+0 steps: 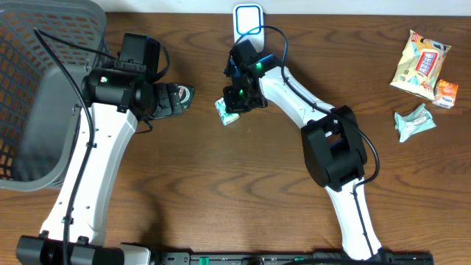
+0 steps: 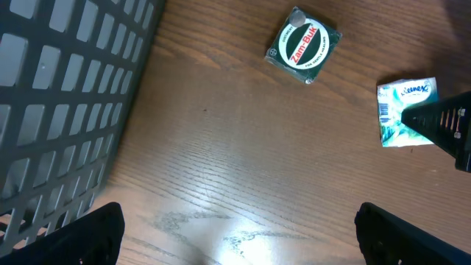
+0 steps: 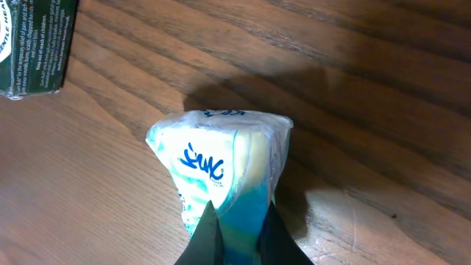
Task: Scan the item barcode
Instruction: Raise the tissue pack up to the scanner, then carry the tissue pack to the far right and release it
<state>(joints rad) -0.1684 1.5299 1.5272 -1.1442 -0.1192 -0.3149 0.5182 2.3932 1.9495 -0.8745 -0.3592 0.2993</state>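
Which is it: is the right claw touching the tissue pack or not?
Touching. The right wrist view shows the right gripper pinched shut on the tissue pack, squeezing its wrapper.

"Zam-Buk" slanting across the round emblem on the green box (image 2: 303,46), blue "Kleenex" on the white and teal tissue pack (image 2: 407,110), small white print on the green box's side unreadable, snack packet (image 1: 421,65) lettering too small to read
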